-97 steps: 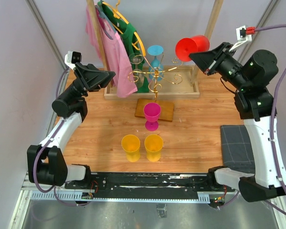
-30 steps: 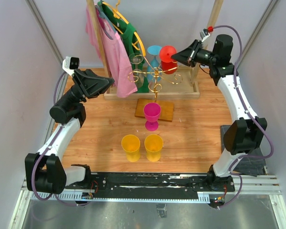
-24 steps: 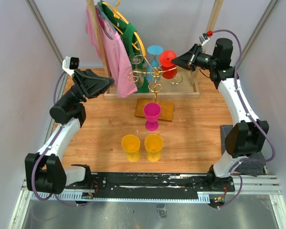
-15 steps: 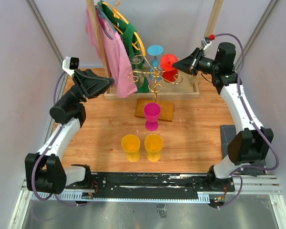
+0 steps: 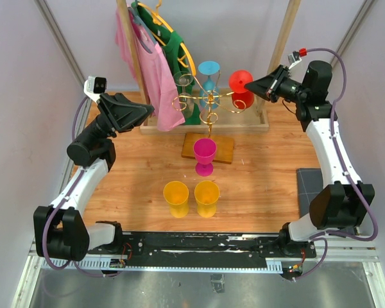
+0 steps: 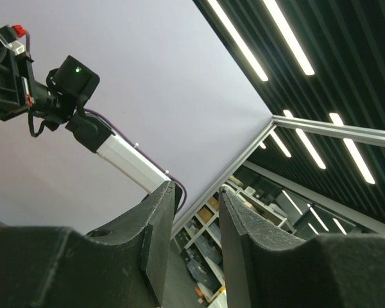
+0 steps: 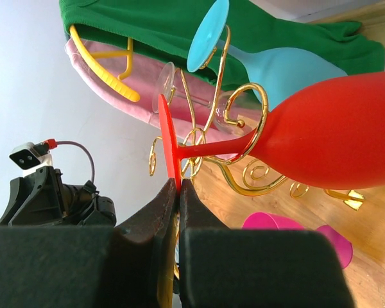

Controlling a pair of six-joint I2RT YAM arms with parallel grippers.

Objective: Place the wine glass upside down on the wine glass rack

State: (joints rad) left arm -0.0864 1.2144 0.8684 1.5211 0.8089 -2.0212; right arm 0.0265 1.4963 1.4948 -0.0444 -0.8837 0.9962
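We saw the right gripper (image 7: 178, 186) clenched on the thin flat foot of the glossy red glass (image 7: 333, 135), which hung inverted, its stem inside a curled gold wire arm of the rack (image 5: 210, 97). The left gripper (image 6: 197, 190) stood parted, its rough black fingers (image 6: 160, 237) empty.

Pink glass (image 5: 204, 154) fronting rack (image 5: 209, 99), blue glass (image 5: 209, 68) behind (shirts (image 5: 157, 77) crowd its left)

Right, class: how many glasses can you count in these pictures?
6: blue, clear and red at the gold rack; pink in front of the rack; two yellow nearer the arms. Clothes may hide others.
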